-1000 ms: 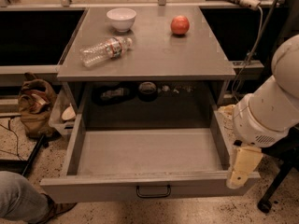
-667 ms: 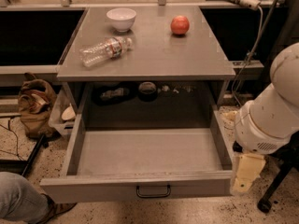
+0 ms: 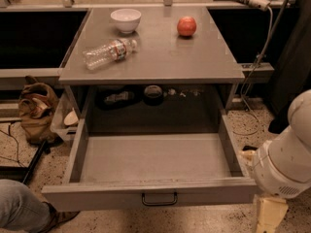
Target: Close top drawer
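Observation:
The top drawer [image 3: 155, 159] is pulled far out of the grey cabinet, and its long grey tray holds nothing. Its flat front panel [image 3: 97, 196] faces me, with a small dark loop handle [image 3: 159, 198] at its centre. My gripper [image 3: 268, 215] hangs at the bottom right, just beyond the right end of the front panel and slightly below it. Only its pale upper part shows; the fingertips run off the frame's lower edge. The white arm joint [image 3: 286, 166] sits above it, next to the drawer's right side.
The cabinet top [image 3: 160, 52] carries a white bowl [image 3: 126, 20], a red apple [image 3: 186, 26] and a plastic bottle [image 3: 109, 53] lying on its side. Dark items [image 3: 153, 93] sit at the back of the drawer cavity. A brown bag [image 3: 36, 108] and a person's knee [image 3: 19, 208] are at left.
My gripper and arm have sunk lower and a little rightward beside the drawer's front right corner. The drawer has not moved.

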Controlling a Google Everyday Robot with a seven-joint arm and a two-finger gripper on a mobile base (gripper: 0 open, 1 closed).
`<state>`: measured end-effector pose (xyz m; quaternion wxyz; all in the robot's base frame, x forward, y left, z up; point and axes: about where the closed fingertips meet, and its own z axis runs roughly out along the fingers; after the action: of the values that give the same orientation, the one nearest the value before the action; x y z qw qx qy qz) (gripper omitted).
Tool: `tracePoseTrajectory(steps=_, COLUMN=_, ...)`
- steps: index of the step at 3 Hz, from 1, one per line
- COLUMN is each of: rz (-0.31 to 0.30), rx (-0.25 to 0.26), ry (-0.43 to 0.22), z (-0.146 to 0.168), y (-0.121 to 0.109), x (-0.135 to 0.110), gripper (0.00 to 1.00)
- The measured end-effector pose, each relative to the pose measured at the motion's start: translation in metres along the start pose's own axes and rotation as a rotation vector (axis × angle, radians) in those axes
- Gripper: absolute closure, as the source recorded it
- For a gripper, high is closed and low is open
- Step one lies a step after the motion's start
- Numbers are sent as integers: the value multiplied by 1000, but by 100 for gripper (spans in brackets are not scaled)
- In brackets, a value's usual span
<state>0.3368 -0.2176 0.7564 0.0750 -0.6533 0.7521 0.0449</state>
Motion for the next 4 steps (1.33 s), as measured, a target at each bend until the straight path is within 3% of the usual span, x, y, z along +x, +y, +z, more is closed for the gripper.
tracePoseTrajectory(steps=2, rz=-146, rx=-114, ry=-81, z=48, y=18, x=-28, gripper=0)
tracePoseTrajectory(steps=4, rz=-152, rx=-137, ry=-69, z=54, y=31, x=-24, gripper=0)
